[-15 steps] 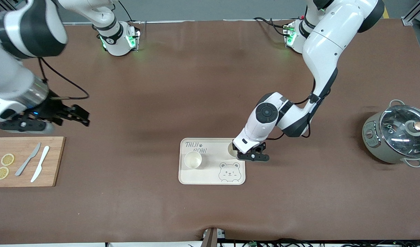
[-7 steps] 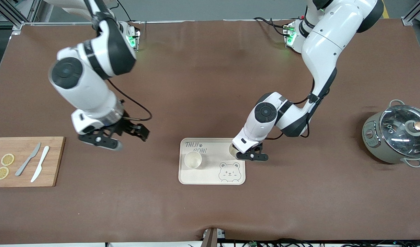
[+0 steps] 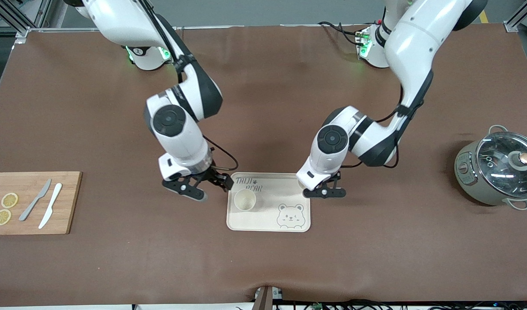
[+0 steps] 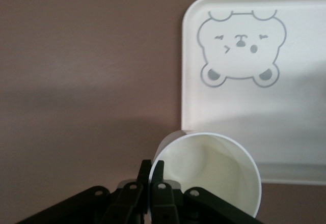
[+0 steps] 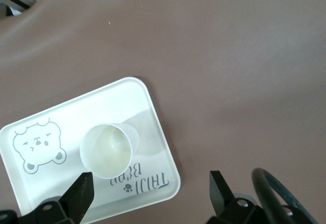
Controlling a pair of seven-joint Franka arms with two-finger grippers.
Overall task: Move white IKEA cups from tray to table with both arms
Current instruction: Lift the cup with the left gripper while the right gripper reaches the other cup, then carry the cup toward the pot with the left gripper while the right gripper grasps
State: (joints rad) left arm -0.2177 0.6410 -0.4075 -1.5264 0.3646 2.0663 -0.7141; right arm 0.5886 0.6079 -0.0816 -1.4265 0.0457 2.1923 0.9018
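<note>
One white IKEA cup (image 3: 244, 200) stands upright on the bear-printed tray (image 3: 267, 217); it also shows in the right wrist view (image 5: 108, 149). My left gripper (image 3: 328, 191) is at the tray's edge toward the left arm's end. In the left wrist view the left gripper (image 4: 152, 168) is shut on the rim of the second white cup (image 4: 214, 173), which overlaps the tray's (image 4: 300, 122) edge. In the front view that cup is mostly hidden under the wrist. My right gripper (image 3: 207, 189) is open and empty beside the tray's corner, fingers (image 5: 84, 191) spread wide.
A wooden cutting board (image 3: 69, 202) with two lemon slices and two knives lies at the right arm's end. A grey pot with a glass lid (image 3: 498, 172) stands at the left arm's end.
My right arm has swung from over the cutting board's end to beside the tray. My left gripper has shifted slightly toward the left arm's end with its cup.
</note>
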